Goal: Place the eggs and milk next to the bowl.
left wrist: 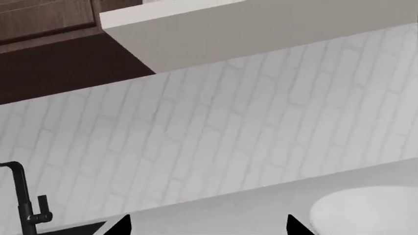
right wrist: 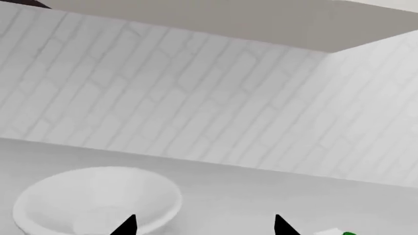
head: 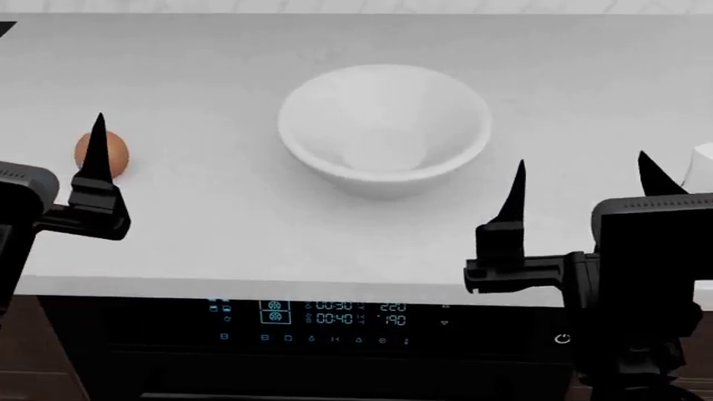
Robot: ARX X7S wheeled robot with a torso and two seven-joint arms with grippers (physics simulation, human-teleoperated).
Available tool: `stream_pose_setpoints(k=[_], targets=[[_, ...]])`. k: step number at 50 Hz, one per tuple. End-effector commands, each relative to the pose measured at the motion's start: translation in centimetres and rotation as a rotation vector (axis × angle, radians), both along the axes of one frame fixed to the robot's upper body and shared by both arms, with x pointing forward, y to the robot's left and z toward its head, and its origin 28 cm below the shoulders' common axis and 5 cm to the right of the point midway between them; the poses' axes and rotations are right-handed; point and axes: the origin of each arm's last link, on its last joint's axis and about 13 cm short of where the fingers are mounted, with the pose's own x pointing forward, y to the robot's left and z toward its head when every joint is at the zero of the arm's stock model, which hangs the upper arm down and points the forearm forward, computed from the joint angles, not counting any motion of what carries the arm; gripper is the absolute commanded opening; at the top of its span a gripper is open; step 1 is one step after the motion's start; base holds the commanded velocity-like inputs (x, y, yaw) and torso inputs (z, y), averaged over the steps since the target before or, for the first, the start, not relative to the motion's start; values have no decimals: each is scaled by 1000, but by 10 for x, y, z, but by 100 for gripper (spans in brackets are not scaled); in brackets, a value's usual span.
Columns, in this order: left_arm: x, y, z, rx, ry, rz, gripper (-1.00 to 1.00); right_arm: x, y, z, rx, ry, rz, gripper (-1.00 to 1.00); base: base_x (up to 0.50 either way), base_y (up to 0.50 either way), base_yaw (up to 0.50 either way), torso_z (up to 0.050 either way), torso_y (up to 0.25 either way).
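Hanging above the near edge of the pale grey counter (head: 223,234), the right gripper (head: 579,188) has its black pointed jaws spread well apart with nothing between them. The left gripper (head: 50,159) shows only one black fingertip (head: 98,150) in the head view, but its wrist view shows two tips standing wide of each other, so its jaws look apart and empty too. Both seem parked in a ready pose, likely because no grasp has begun.

Just behind that left fingertip, partly hidden by it, lies the small reddish-brown oval egg (head: 113,155) on the counter. It is the thing nearest the left jaws, which makes it the natural first pick for that arm. I cannot see a white egg in any view.

Between the two grippers and farther back sits the large glossy white round bowl (head: 385,129), empty and upright, well apart from the brown egg. Beyond the right jaws to their outer side, a white object at the frame edge is probably the white milk carton (head: 704,167); the right wrist view catches a bit of its green cap (right wrist: 348,234) close to the jaws. That puts the carton on the right arm's side.

A black faucet (left wrist: 23,205) stands off past the left jaws, against the white tiled wall (left wrist: 228,127).
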Motion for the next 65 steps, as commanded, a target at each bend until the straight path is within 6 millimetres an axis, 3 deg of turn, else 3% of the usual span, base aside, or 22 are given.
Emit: stream_pose_setpoints(k=[1, 65], targets=[[0, 1, -3, -32, 28, -21, 100, 3, 2, -3, 2, 17, 18, 100, 199, 0, 0, 0, 0], [-5, 3, -10, -29, 38, -12, 100, 0, -1, -3, 32, 22, 15, 100, 258, 55, 0, 0, 0]])
